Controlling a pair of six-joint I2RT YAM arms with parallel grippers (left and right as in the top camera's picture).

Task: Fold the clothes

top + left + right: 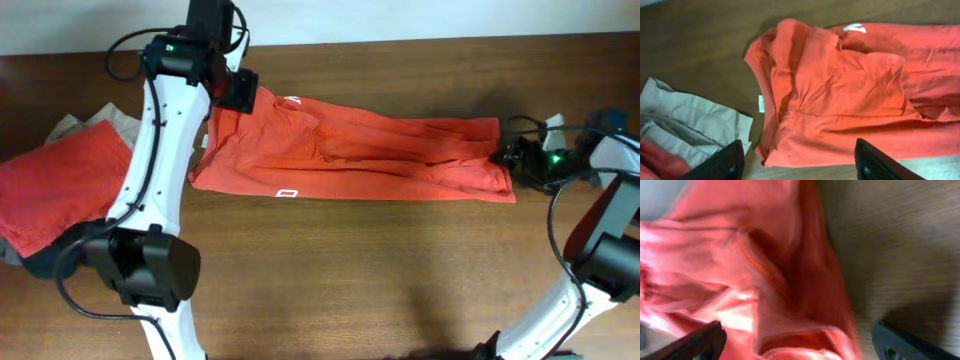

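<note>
orange-red t-shirt (350,150) lies in a long folded band across the wooden table (350,270). left gripper (800,161) hovers over its collar end, jaws spread, empty. right gripper (800,342) is over the opposite end, jaws spread wide, empty. red folded garment (55,190) lies far left.

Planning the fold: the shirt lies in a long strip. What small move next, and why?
Probably lower the right gripper and close it on the hem end of the orange-red shirt: it is not yet folded crosswise, and the open jaws hang over that end.
</note>
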